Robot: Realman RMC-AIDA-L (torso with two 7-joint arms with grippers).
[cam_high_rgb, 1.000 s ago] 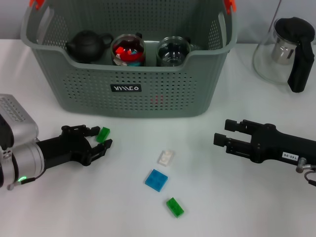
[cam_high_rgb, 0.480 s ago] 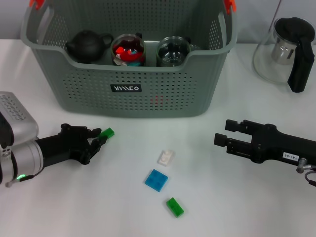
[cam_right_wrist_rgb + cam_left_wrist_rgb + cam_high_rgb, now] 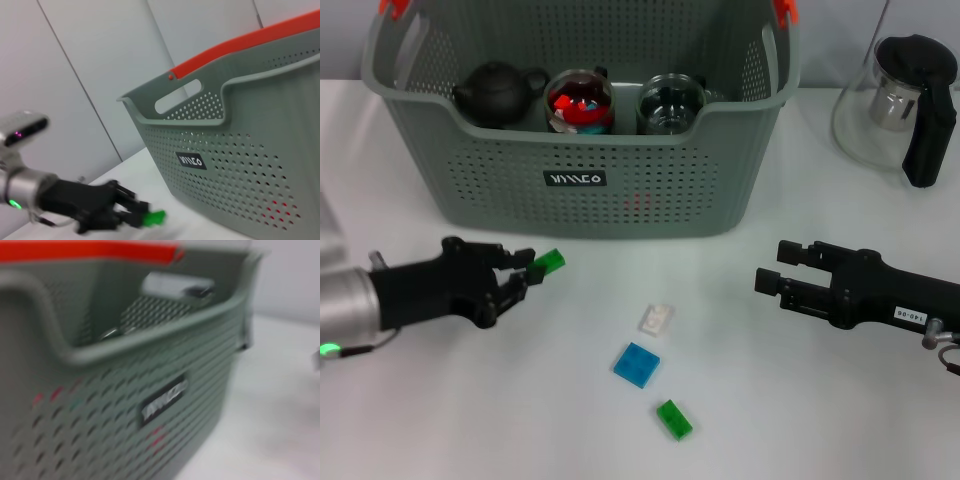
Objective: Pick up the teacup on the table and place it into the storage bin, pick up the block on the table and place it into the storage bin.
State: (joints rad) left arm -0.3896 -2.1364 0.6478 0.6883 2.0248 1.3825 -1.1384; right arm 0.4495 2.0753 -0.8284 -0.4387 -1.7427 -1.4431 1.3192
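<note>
One storage bin (image 3: 620,190) fills the back of the table (image 3: 770,400), its black label's lettering too small for us to read, and holds a dark teapot (image 3: 498,92) and two glass cups one with red pieces in it. Our left gripper (image 3: 527,270) has its fingers clamped on a green block (image 3: 550,262) just before the bin, while our right gripper (image 3: 767,281) hovers with fingers apart. White, blue (image 3: 637,364) and green (image 3: 674,419) blocks lie between them.
</note>
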